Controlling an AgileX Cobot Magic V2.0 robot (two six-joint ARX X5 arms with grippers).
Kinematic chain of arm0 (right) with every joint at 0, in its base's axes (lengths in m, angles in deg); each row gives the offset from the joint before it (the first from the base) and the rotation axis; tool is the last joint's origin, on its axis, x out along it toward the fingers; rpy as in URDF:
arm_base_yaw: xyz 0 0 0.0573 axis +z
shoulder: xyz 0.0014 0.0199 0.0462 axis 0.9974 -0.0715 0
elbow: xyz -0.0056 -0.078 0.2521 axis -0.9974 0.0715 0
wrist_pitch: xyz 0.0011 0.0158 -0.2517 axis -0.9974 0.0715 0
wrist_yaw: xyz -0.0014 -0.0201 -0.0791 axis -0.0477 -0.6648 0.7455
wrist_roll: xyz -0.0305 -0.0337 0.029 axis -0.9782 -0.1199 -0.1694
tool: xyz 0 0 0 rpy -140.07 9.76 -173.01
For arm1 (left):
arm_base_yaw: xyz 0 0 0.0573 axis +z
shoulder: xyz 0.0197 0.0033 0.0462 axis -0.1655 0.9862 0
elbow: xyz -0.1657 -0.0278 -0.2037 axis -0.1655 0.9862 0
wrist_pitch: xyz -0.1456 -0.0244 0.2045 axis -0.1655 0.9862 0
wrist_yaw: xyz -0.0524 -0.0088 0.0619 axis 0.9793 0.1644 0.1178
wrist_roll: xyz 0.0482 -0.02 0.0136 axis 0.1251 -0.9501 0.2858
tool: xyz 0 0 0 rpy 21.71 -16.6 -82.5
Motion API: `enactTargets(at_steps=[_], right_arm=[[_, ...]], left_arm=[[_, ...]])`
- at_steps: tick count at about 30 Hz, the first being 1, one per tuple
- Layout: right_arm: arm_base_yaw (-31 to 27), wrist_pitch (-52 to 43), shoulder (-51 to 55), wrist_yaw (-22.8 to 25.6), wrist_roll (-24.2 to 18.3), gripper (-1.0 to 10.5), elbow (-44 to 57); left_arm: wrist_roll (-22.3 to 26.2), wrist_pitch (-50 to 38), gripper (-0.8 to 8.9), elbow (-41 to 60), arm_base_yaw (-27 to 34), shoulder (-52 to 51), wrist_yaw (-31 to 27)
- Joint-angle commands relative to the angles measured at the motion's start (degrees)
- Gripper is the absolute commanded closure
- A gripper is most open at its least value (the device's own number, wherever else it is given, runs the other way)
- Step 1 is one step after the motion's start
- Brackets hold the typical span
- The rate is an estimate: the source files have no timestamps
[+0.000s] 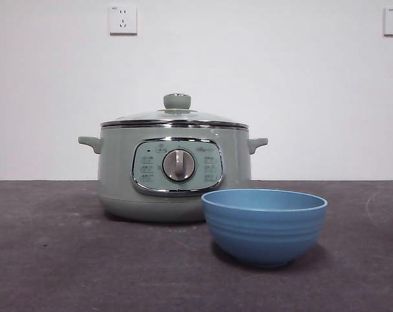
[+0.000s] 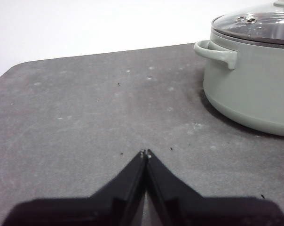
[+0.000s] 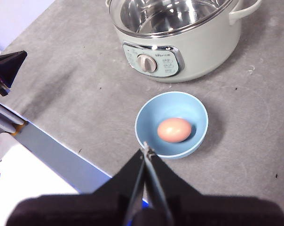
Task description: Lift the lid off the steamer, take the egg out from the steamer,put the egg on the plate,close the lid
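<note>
The pale green steamer (image 1: 118,169) stands at mid table with the glass lid (image 1: 177,116) resting closed on it. The blue plate, a bowl (image 1: 265,227), sits just in front of it to the right. In the right wrist view a brown egg (image 3: 174,130) lies inside the bowl (image 3: 146,110). My right gripper (image 3: 146,150) is shut and empty, high above the bowl's near side. My left gripper (image 2: 145,152) is shut and empty, low over bare table, well to one side of the steamer (image 2: 250,89) and its lid (image 2: 259,26). Neither gripper shows in the front view.
The table top (image 1: 53,260) is dark grey, with a rounded corner (image 2: 10,75) in the left wrist view. The table's front edge (image 3: 62,155) runs beside the bowl in the right wrist view. A white wall with two sockets (image 1: 122,19) stands behind.
</note>
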Motion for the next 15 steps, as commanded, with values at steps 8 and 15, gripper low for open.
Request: enactTargets(at_steps=[8,15], right_arm=[[-12.83,-10.10,5.73,3.19,-9.42,9.5,3.54],[-29.57,-26.91,15.85,2.71,-10.97,9.5,18.16]], left_arm=[[-0.57,-0.28,8.16,0.83,0.20,-0.15,-0.02],[-0.57,-0.28,8.16,0.83,0.20,-0.15,0.00]])
